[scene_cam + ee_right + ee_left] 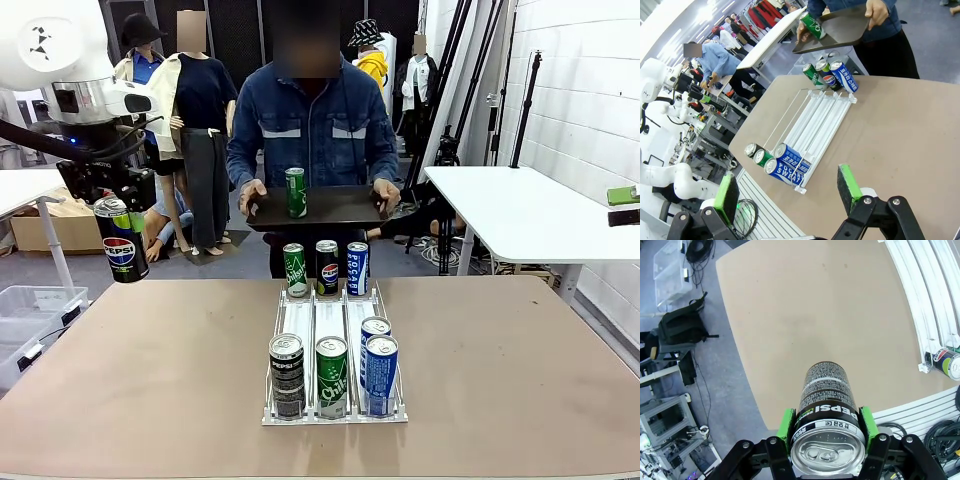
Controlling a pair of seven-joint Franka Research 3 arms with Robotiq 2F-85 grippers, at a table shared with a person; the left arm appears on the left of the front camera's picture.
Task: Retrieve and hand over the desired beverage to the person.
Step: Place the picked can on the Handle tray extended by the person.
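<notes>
On the tabletop [150, 380], the white rack [334, 330] holds four cans at its near end (one black Pepsi [287, 374], one green, two blue Pocari Sweat) and three at its far end: green, Pepsi, Pocari. The left end effector [118, 215] grips a black Pepsi can [121, 240] off the tabletop's left edge; the right end effector [790, 187] gapes wide. Beyond, the person [312, 120] holds a dark tray [330, 208] carrying one green can [296, 192].

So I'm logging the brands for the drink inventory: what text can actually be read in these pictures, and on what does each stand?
"PEPSI": black can held in the left gripper.
"PEPSI": black can at the rack's near end.
"POCARI": blue can at the rack's far end.
"POCARI SWEAT": blue can standing in the right wrist view.
Green cans' script and the fine print on the held can: too small to read.
</notes>
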